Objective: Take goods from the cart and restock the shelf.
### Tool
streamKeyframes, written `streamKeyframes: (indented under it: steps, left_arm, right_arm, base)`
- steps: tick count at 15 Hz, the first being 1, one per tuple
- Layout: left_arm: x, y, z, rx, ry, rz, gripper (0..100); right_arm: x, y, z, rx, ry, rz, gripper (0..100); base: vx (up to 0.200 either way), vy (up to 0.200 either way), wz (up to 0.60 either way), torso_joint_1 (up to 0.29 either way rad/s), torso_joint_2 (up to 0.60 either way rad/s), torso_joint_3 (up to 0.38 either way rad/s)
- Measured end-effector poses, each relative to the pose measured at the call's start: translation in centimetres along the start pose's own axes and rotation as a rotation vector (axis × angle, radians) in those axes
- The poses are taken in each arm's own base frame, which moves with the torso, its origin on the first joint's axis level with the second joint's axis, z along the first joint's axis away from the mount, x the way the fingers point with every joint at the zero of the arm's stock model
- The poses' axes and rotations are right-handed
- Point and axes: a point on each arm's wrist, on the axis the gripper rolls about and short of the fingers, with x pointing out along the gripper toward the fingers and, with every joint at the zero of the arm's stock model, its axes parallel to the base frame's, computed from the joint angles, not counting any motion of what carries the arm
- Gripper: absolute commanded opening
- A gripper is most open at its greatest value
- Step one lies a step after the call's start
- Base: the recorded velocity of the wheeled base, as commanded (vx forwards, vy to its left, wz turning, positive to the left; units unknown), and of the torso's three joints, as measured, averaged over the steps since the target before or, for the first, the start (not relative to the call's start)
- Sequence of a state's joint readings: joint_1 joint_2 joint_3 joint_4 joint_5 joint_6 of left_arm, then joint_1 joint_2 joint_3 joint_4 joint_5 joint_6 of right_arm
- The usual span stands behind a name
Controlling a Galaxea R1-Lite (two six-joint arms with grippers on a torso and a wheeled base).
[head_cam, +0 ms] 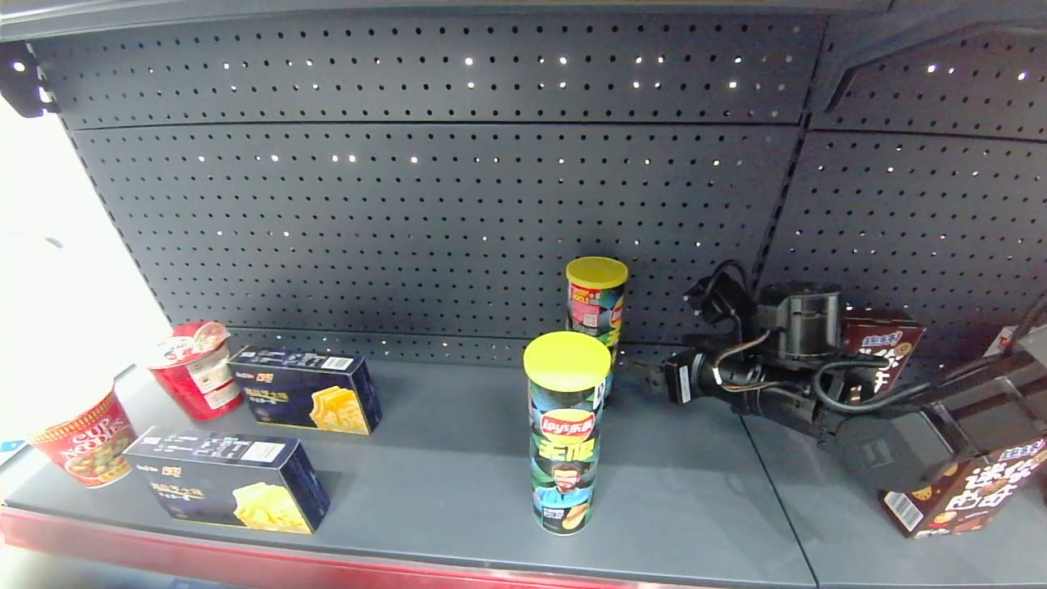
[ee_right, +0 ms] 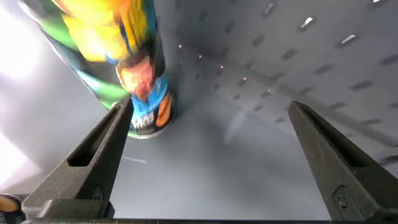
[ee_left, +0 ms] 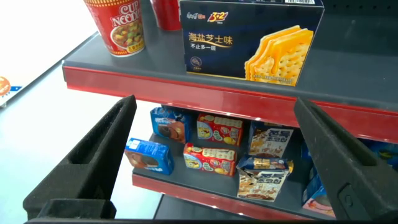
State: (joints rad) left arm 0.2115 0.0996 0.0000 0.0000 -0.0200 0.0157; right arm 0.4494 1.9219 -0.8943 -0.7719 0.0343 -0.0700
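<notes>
Dark shelf (head_cam: 458, 466), front can (head_cam: 564, 433) standing before rear can (head_cam: 596, 298), my right gripper (ee_right: 211, 109) wide just beside that rear can, my left gripper (ee_left: 214, 102) wide

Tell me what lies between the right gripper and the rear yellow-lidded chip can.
Nothing lies there: the head view shows only a short stretch of bare shelf between the right gripper and the rear chip can.
</notes>
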Motion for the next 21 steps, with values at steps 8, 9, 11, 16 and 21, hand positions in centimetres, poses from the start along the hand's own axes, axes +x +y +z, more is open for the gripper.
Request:
streamKeyframes:
  steps: [8, 9, 11, 16, 21]
  left_arm:
    - [0.0, 0.0, 0.0, 0.000, 0.000, 0.000, 100]
    - [0.0, 0.0, 0.0, 0.000, 0.000, 0.000, 100]
    - [0.0, 0.0, 0.0, 0.000, 0.000, 0.000, 100]
    - [0.0, 0.0, 0.0, 0.000, 0.000, 0.000, 100]
    - [0.0, 0.0, 0.0, 0.000, 0.000, 0.000, 100]
  right_arm:
    - [-10.0, 1.5, 3.2, -0.021, -0.119, 0.056, 100]
    - [-12.0, 1.9, 3.4, -0.024, -0.138, 0.069, 100]
    - [-16.3, 2.0, 3.2, -0.034, -0.188, 0.074, 100]
    - [-26.9, 0.0, 0.0, -0.033, -0.261, -0.109, 100]
    - [-33.0, 1.2, -8.2, 0.009, -0.194, -0.336, 100]
  base:
    - [0.000, 0.000, 0.00, 0.000, 0.00, 0.000]
    - [0.000, 0.000, 0.00, 0.000, 0.00, 0.000]
    - [0.000, 0.000, 0.00, 0.000, 0.00, 0.000]
    - [0.000, 0.000, 0.00, 0.000, 0.00, 0.000]
    - [0.000, 0.000, 0.00, 0.000, 0.00, 0.000]
